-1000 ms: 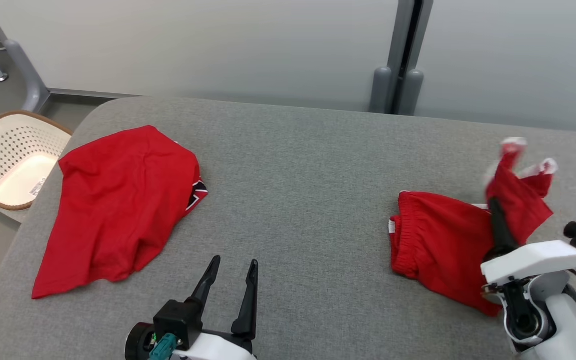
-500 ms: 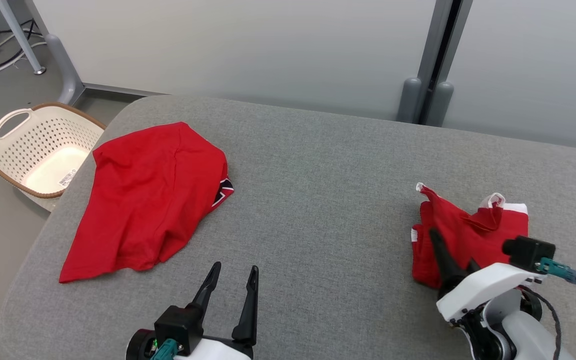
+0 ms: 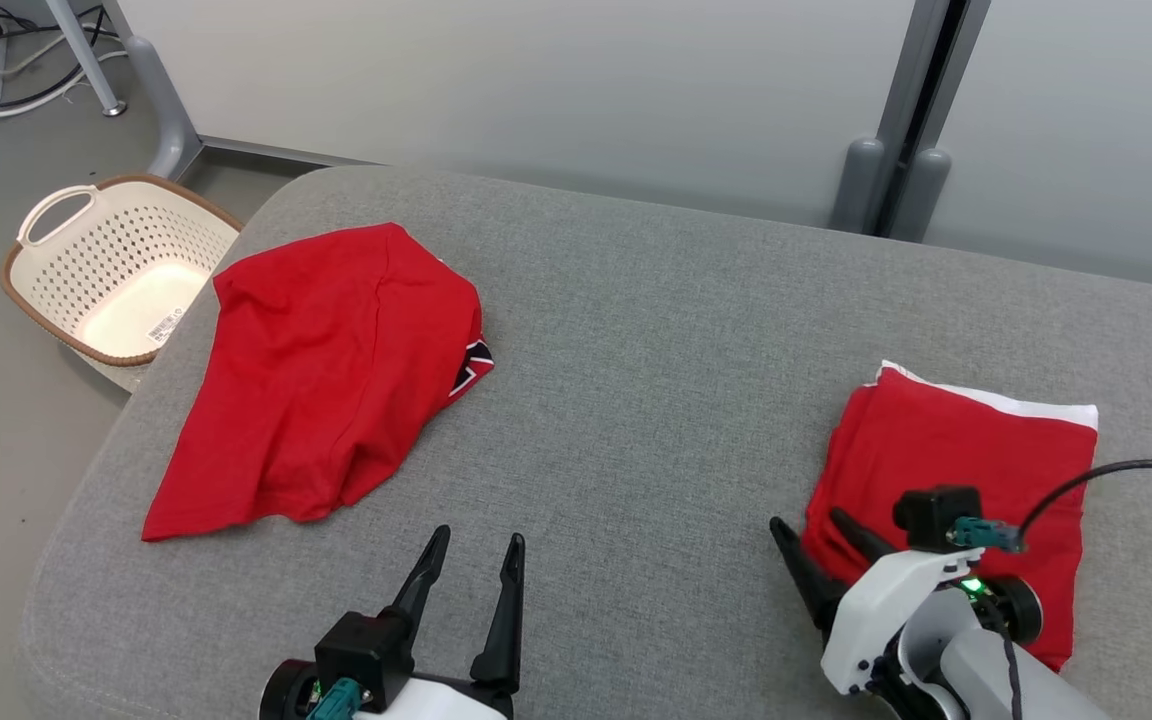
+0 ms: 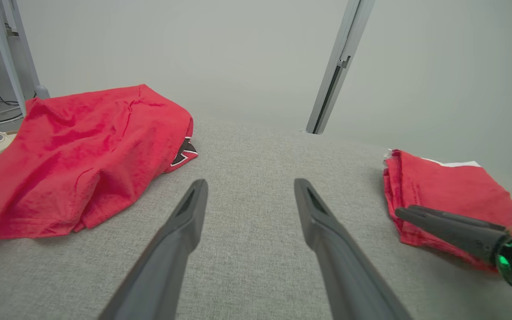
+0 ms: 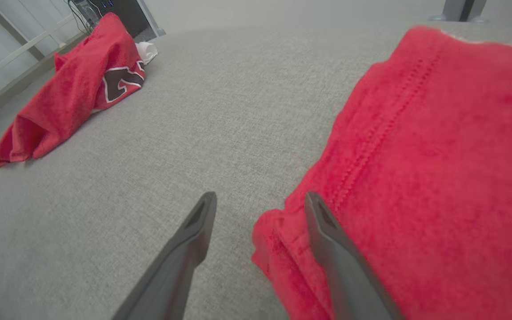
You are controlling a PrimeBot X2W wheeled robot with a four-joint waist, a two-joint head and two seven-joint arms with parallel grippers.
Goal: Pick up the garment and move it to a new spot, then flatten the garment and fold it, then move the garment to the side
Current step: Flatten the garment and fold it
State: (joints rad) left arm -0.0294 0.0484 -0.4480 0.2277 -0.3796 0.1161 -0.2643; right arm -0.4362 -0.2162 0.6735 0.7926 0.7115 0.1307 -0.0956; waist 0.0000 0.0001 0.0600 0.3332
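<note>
The red shorts [image 3: 956,470] lie folded into a flat, roughly square packet on the grey desk [image 3: 656,330], close to its right edge and towards the near-right corner. A white band [image 3: 1026,407] runs along the packet's far edge, and stacked layers show at its left edge in the left wrist view [image 4: 451,191].

The right hand [image 3: 804,518] is at the packet's near-left corner, its two dark fingers apart and gripping nothing. In the right wrist view [image 5: 260,195] one finger [image 5: 327,240] lies over the red cloth [image 5: 438,155], which has a stitched seam, while the other finger [image 5: 189,249] is over bare grey fabric just beside the folded edge. Whether the fingers touch the cloth or the desk cannot be told. A black cable [image 3: 1106,475] arcs from the wrist across the shorts towards the right edge.

The left hand [image 3: 478,535] is at the middle of the desk's near edge, fingers spread and empty, pointing towards the far edge. It is well apart from both garments [image 4: 251,182].

On the left part of the desk, reaching towards the far-left corner, a red shirt [image 3: 326,380] lies loose and rumpled, with a black-and-white patch showing at its right edge. Past the desk's left edge, a cream perforated laundry basket [image 3: 86,250] with a brown rim stands on the floor. Behind the far edge is a pale wall with a grey post [image 3: 921,100].
</note>
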